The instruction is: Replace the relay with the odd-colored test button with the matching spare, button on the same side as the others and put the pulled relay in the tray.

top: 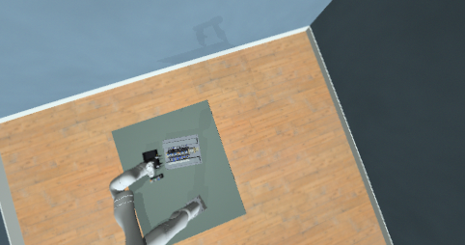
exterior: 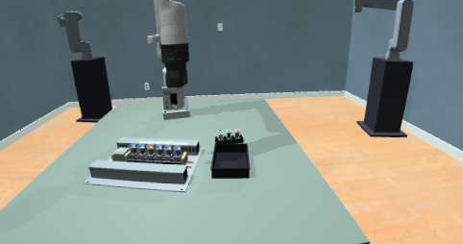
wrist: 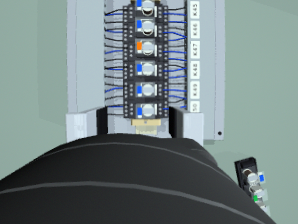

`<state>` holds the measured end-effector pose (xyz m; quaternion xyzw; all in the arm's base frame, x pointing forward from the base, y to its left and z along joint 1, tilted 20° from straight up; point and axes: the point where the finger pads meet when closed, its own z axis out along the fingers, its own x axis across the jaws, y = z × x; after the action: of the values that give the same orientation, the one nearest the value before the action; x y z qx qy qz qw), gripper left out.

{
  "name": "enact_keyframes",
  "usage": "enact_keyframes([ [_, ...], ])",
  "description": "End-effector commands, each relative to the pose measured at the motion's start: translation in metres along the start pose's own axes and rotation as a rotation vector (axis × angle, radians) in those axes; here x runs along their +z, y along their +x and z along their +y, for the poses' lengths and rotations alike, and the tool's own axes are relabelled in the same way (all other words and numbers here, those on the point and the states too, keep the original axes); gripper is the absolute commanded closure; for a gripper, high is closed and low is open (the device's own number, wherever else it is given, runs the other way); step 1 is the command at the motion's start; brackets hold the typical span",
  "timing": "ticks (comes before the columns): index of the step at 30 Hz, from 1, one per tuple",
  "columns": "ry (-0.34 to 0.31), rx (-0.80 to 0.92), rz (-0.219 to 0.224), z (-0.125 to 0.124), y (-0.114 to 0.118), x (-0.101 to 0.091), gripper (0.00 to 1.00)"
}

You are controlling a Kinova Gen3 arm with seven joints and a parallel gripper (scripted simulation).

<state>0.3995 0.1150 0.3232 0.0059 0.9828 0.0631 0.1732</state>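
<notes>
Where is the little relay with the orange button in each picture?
Top: too small to pick out inside the grey panel.
Exterior: in the relay row, third from the left, orange-button relay.
Wrist: third from the top of the row.
Shared landmark: the black tray.

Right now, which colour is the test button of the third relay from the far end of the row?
Orange; the wrist view shows it best.

Exterior view: panel (exterior: 144, 175) lies on table (exterior: 288, 213), left of centre. Row of relays (exterior: 154, 152) sits between the panel's two long ducts. Tray (exterior: 231, 161) just right of panel. Three spares (exterior: 229, 134) stand touching tray's far edge. Arm's base (exterior: 176, 112) behind both.
</notes>
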Motion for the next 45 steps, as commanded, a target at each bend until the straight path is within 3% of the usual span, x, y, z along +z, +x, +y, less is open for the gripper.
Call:
enact_keyframes([
  [1,0.002,-0.001,0.016,-0.001,0.004,0.010,0.00],
  [45,0.002,-0.001,0.016,-0.001,0.003,-0.005,0.00],
])
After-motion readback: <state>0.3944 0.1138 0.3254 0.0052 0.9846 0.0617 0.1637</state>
